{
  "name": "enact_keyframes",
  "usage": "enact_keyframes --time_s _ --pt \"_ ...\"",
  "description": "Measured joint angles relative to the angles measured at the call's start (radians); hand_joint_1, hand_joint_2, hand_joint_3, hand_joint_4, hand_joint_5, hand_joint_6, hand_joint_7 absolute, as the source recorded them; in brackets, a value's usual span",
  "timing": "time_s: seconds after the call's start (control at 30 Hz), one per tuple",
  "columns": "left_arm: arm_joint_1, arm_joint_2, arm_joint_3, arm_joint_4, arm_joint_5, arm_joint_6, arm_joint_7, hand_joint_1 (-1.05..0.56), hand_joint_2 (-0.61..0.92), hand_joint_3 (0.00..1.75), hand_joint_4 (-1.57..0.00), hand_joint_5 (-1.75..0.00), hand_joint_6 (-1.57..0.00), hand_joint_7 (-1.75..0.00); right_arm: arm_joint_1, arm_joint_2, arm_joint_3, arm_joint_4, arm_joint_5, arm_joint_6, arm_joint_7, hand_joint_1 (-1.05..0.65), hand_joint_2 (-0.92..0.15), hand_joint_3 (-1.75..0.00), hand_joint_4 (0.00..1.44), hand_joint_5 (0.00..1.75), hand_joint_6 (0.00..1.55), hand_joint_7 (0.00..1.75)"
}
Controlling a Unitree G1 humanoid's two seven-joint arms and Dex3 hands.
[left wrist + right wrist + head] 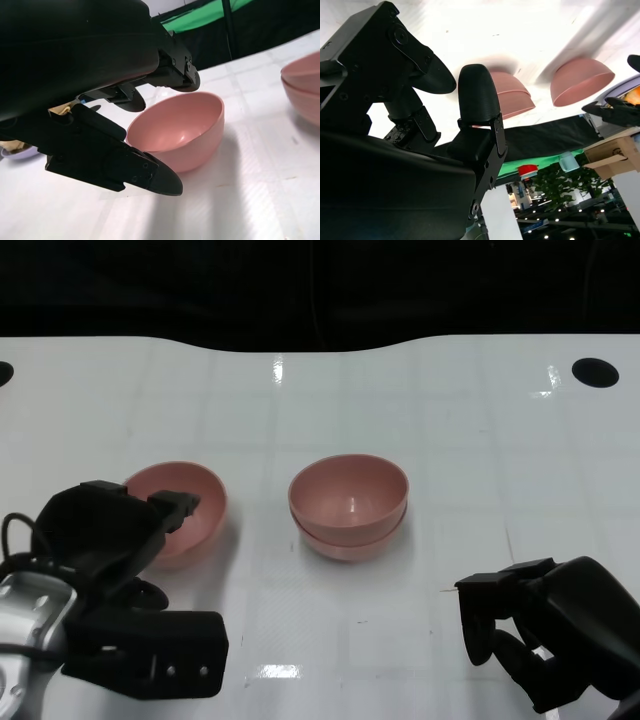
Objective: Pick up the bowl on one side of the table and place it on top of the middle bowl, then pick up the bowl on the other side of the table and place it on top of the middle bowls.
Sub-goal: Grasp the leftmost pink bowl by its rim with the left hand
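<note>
1. The left hand [120,540] is at the near left part of the white table [450,440]. Its black fingers [150,175] are spread apart and they hold nothing.
2. In the left wrist view, one finger is above the rim of the left bowl [182,130] and another finger is lower, on the near side of it. I cannot tell if any finger touches the bowl.
3. The left bowl [190,505] is pink and stands upright on the table, just beside the left hand. In the head view the fingers cover part of its near edge.
4. The right hand [545,625] is at the near right part of the table. Its fingers [477,100] are curled loosely with gaps between them, and nothing is inside them.
5. The right hand is well apart from all the bowls.
6. The stacked bowls [348,505] are in the middle of the table. One pink bowl sits inside another pink bowl, both upright, and the rim of the lower one shows under the upper one.
7. The stack is to the right of the left bowl, with a bare strip of table between them; they do not touch.
8. The right wrist view is turned upside down. It shows the stack [512,95] and the single bowl [580,80] beyond the fingers.
9. Two dark round holes [595,371] are at the far edges of the table.
</note>
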Motion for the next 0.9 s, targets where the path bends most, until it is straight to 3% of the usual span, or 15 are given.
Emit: enact_keyframes --time_s 0.23,0.33,0.37,0.4,0.47,0.5,0.57,0.6,0.63,0.67,0.7,0.73,0.8,0.9 --pt "-0.094 -0.002 -0.078 0.156 0.009 0.018 0.02 -0.57 0.92 0.01 -0.56 -0.14 -0.42 -0.01 0.001 0.0 0.0 -0.002 -0.002 0.002 0.0 -0.11 -0.2 -1.54 0.99 1.75 0.83 1.63" --pt "-0.147 -0.007 -0.117 0.262 0.003 -0.006 0.056 -0.45 0.92 0.05 -0.72 -0.18 -0.52 -0.04 0.003 0.0 0.0 -0.004 -0.002 0.002 0.0 -0.11 -0.2 -1.53 0.98 1.75 0.82 1.63" --pt "-0.168 -0.008 -0.13 0.314 -0.002 -0.03 0.086 -0.38 0.92 0.07 -0.78 -0.4 -0.62 -0.04 0.004 0.0 0.001 -0.005 -0.002 0.002 0.001 -0.11 -0.2 -1.53 0.98 1.75 0.82 1.63" --pt "-0.187 -0.009 -0.141 0.369 -0.009 -0.06 0.127 -0.31 0.92 0.13 -0.81 -0.74 -0.83 -0.07 0.004 0.0 0.001 -0.008 -0.003 0.002 0.001 -0.12 -0.2 -1.53 0.98 1.75 0.82 1.63" --pt "-0.224 -0.013 -0.165 0.471 -0.016 -0.122 0.219 -0.28 0.92 0.16 -0.83 -1.15 -1.08 -0.1 0.005 0.0 0.002 -0.009 -0.004 0.002 0.001 -0.12 -0.2 -1.53 0.98 1.75 0.82 1.62" --pt "-0.241 -0.015 -0.172 0.517 -0.022 -0.153 0.265 -0.29 0.89 0.11 -0.84 -1.5 -1.21 -0.14 0.005 0.0 0.002 -0.009 -0.004 0.002 0.001 -0.12 -0.2 -1.53 0.98 1.75 0.82 1.62" --pt "-0.272 -0.017 -0.181 0.589 -0.038 -0.205 0.346 -0.29 0.91 0.06 -0.88 -1.68 -1.27 -0.22 0.005 0.0 0.002 -0.009 -0.004 0.002 0.001 -0.12 -0.2 -1.53 0.98 1.75 0.82 1.62" --pt "-0.286 -0.017 -0.186 0.622 -0.046 -0.23 0.383 -0.26 0.9 0.21 -0.91 -1.72 -1.09 -0.81 0.005 0.0 0.002 -0.009 -0.005 0.002 0.001 -0.11 -0.19 -1.53 0.98 1.75 0.82 1.62" --pt "-0.297 -0.018 -0.192 0.65 -0.049 -0.251 0.417 -0.25 0.89 0.29 -0.93 -1.73 -0.92 -1.23 0.004 0.0 0.002 -0.009 -0.006 0.002 0.0 -0.11 -0.19 -1.53 0.98 1.75 0.82 1.61" --pt "-0.307 -0.018 -0.199 0.675 -0.052 -0.269 0.448 -0.25 0.88 0.34 -0.94 -1.74 -0.83 -1.45 0.004 0.0 0.002 -0.009 -0.006 0.002 0.0 -0.11 -0.19 -1.53 0.98 1.75 0.83 1.61" --pt "-0.315 -0.018 -0.206 0.697 -0.053 -0.282 0.471 -0.25 0.88 0.36 -0.94 -1.74 -0.78 -1.56 0.004 0.0 0.002 -0.009 -0.007 0.002 0.0 -0.11 -0.19 -1.53 0.98 1.75 0.83 1.61" --pt "-0.321 -0.018 -0.211 0.716 -0.054 -0.294 0.493 -0.24 0.8 0.58 -0.95 -1.74 -0.72 -1.67 0.004 0.001 0.002 -0.009 -0.007 0.002 0.0 -0.11 -0.19 -1.53 0.98 1.75 0.83 1.61" --pt "-0.333 -0.018 -0.218 0.746 -0.054 -0.314 0.532 -0.25 0.68 0.85 -0.93 -1.75 -0.69 -1.73 0.004 0.001 0.002 -0.009 -0.007 0.002 -0.001 -0.12 -0.2 -1.53 0.98 1.75 0.83 1.61" --pt "-0.356 -0.018 -0.23 0.764 -0.054 -0.326 0.569 -0.25 0.64 0.93 -0.92 -1.75 -0.69 -1.74 0.004 0.001 0.002 -0.009 -0.007 0.002 -0.001 -0.12 -0.2 -1.53 0.98 1.75 0.83 1.61"
